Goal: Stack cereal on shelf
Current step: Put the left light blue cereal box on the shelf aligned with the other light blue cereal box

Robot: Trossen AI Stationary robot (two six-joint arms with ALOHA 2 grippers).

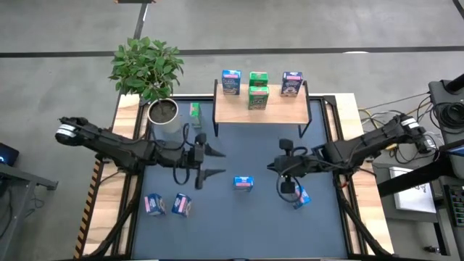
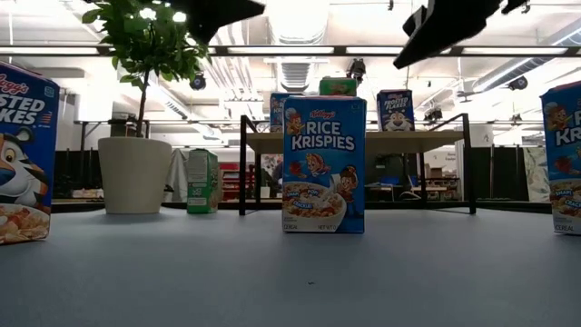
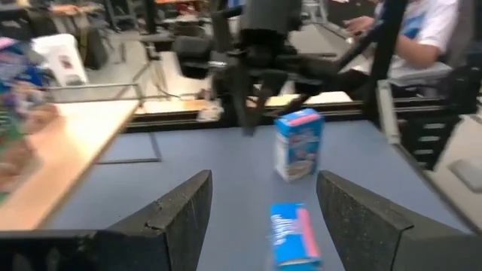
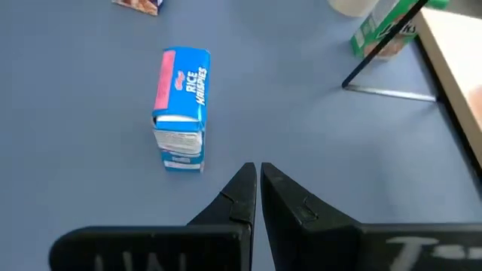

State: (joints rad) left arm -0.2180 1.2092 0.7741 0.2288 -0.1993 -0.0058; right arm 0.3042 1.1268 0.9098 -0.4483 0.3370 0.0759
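Observation:
The light-wood shelf [image 1: 279, 110] stands at the mat's far side and carries a light blue box [image 1: 230, 82], two green boxes [image 1: 258, 90], one of them in front of the other, and a dark blue box [image 1: 291, 83]. A light blue Rice Krispies box [image 1: 243, 183] [image 2: 324, 163] [image 4: 183, 105] stands upright mid-mat. My left gripper [image 1: 214, 162] [image 3: 260, 207] hovers open to its left. My right gripper [image 1: 274, 165] [image 4: 257, 184] hovers shut to its right, beside another box [image 1: 301, 197] [image 3: 299, 143].
A potted plant [image 1: 161, 109] stands at the mat's far left with a green box [image 1: 194, 110] [image 2: 202, 180] beside it. Two more boxes [image 1: 154, 205] [image 1: 181, 205] sit near the mat's left near corner. A person sits beyond the table in the left wrist view.

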